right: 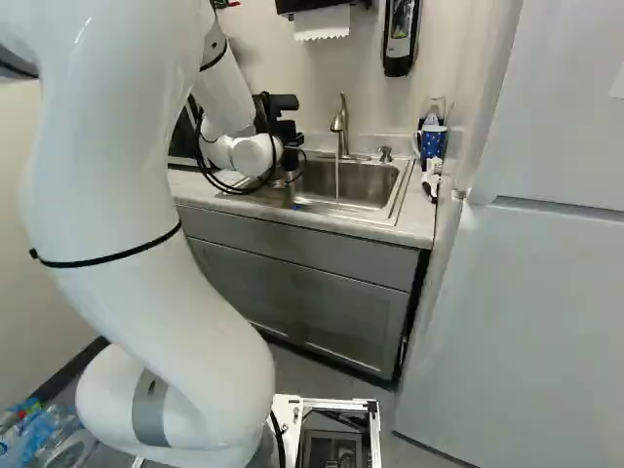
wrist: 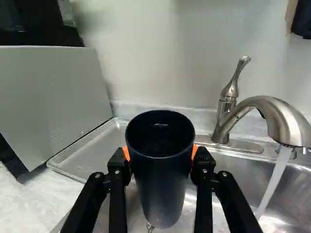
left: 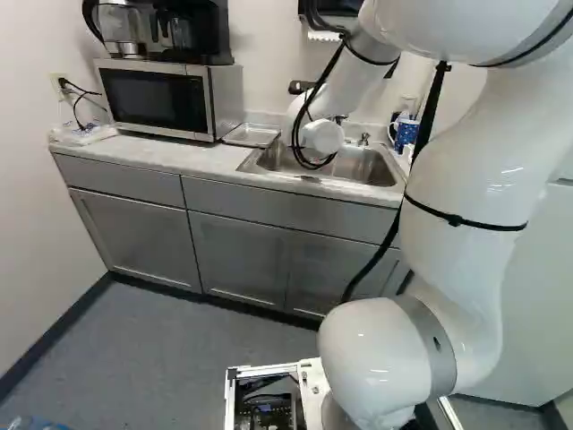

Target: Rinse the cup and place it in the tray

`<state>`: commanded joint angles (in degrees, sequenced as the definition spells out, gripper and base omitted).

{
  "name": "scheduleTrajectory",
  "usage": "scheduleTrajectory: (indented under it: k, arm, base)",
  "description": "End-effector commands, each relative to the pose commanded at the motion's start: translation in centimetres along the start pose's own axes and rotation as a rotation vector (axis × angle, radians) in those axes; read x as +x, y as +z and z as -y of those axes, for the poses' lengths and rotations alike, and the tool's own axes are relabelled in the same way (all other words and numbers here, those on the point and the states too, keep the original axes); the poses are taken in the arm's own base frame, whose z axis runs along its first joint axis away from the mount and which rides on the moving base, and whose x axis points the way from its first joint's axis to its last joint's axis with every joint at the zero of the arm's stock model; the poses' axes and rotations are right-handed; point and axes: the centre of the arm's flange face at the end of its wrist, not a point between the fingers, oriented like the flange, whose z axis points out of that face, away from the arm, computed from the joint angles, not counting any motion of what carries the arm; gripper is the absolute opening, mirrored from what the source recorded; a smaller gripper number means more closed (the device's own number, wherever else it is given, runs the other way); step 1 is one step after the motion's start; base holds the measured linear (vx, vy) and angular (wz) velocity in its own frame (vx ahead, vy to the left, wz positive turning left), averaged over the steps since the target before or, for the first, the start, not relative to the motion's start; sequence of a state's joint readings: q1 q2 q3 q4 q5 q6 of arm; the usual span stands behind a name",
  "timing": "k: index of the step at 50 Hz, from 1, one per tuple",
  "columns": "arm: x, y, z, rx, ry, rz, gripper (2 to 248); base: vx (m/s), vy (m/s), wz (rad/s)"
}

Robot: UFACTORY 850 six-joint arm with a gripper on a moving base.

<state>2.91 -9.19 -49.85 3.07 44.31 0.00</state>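
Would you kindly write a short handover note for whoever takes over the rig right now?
Gripper: shut on the dark cup, held roughly upright with its mouth up, to the side of the running water, not under it.
Tray: on the counter, between the microwave and the sink.
Done: cup gripped, tap on. Water hangs from the cup's base, so it has probably been wetted; whether the rinse is finished I can't tell.
Left: finish rinsing if needed, then place the cup in the tray.
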Motion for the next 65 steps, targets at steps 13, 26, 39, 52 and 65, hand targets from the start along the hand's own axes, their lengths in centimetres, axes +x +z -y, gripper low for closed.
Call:
scheduleTrajectory:
  k: [13, 26, 39, 52, 65]
  arm:
    - [1.3, 0.2, 1.6, 0.029, -0.001, -0.019, 125]
    - [2.5, 0.8, 2.6, 0.046, -0.001, -0.018, 125]
    - [3.4, 1.5, 3.2, 0.056, -0.002, 0.004, 125]
    - [3.7, 2.0, 3.7, 0.063, -0.002, 0.005, 125]
    - [3.7, 2.0, 3.7, 0.063, 0.095, 0.008, 125]
  base:
    - [0.000, 0.000, 0.000]
    - [0.000, 0.000, 0.000]
    - [0.000, 0.000, 0.000]
    - [0.000, 0.000, 0.000]
    - [0.000, 0.000, 0.000]
